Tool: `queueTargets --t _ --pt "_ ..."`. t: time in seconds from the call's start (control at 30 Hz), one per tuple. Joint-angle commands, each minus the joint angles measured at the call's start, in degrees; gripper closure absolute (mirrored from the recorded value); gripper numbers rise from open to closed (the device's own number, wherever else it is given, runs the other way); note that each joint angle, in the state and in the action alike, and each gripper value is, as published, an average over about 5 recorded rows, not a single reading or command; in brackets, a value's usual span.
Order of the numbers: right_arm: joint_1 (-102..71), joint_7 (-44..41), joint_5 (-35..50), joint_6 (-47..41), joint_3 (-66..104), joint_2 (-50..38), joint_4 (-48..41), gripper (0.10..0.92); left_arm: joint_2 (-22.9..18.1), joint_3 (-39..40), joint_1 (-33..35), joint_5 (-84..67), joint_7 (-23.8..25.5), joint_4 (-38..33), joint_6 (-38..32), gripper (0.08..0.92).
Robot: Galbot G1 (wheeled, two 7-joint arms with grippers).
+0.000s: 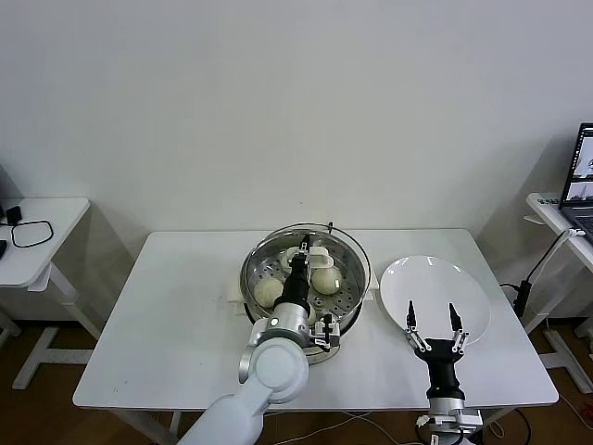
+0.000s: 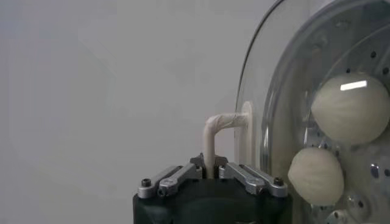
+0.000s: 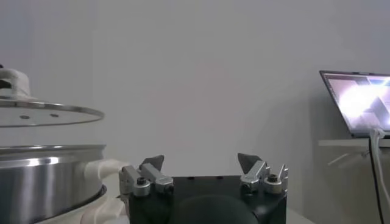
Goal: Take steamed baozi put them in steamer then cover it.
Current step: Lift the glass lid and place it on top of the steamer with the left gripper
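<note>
Side table: a second white table (image 1: 46, 227) stands at far left, apart from the work, with a dark looped cord on it.
Work table: a white table (image 1: 167, 315) carries everything for the task.
Left gripper: the left gripper (image 1: 303, 252) reaches over the pot with its jaws clamped together on the cover's white handle (image 2: 214, 131), the natural place to grasp a glass lid.
Cover: the cover (image 1: 357, 250) hangs just above the steamer, seemingly a little tilted, not yet seated on the rim; the right wrist view shows a clear gap under it.
Steamer: the steamer (image 1: 255, 264) sits mid-table on its cream base.
Steamed baozi: the steamed baozi (image 1: 269, 292) rest on the perforated tray inside; two are plain from the head view, and others may be hidden behind the arm.
Plate: a flat white plate (image 1: 435, 297), bare, lies just right of the steamer.
Right gripper: the right gripper (image 1: 433, 328) waits well above the table in front of the plate, jaws wide apart, holding nothing.
Laptop: a laptop (image 3: 359, 100) glows on a desk at far right.
Writing: no brand, label or legible text is visible; the laptop screen is unreadable.
</note>
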Motion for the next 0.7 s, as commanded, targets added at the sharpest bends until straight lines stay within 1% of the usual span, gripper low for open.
queueTargets --t 0.03,0.7 --pt "0.1 -0.1 -0.2 0.1 -0.1 0.1 -0.3 0.203 -1.7 0.8 -0.4 1.2 -0.7 2.3 0.3 0.807" --pt "0.6 -0.1 -0.8 0.3 -0.9 0.4 -1.3 0.203 -1.6 -0.9 0.2 1.8 -1.4 3.7 -0.3 0.807"
